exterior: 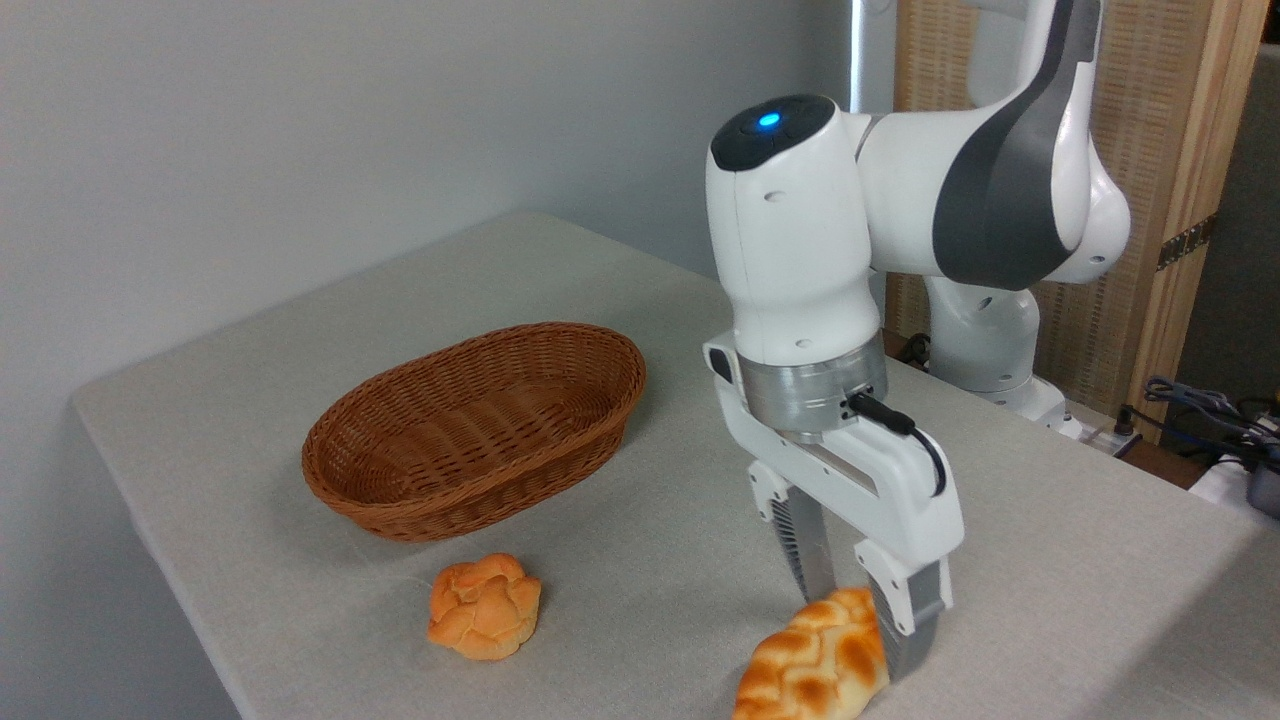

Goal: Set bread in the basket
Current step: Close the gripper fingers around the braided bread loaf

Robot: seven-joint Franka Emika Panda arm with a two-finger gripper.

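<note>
The bread (pixel 812 668), a braided golden-orange loaf, lies at the front of the table, and its lower end is cut off by the picture's bottom edge. My gripper (pixel 858 602) reaches straight down over the loaf's far end. One finger stands on each side of that end but they do not grip it. The basket (pixel 478 428), an oval of reddish-brown wicker, stands to the left and further back with nothing inside. Open tabletop separates it from the gripper.
A small round knotted orange bun (pixel 485 607) lies in front of the basket, left of the loaf. The grey table (pixel 640 500) drops off at the left and front. The robot's base (pixel 985 350) stands at the back right, with cables (pixel 1200 405) beyond.
</note>
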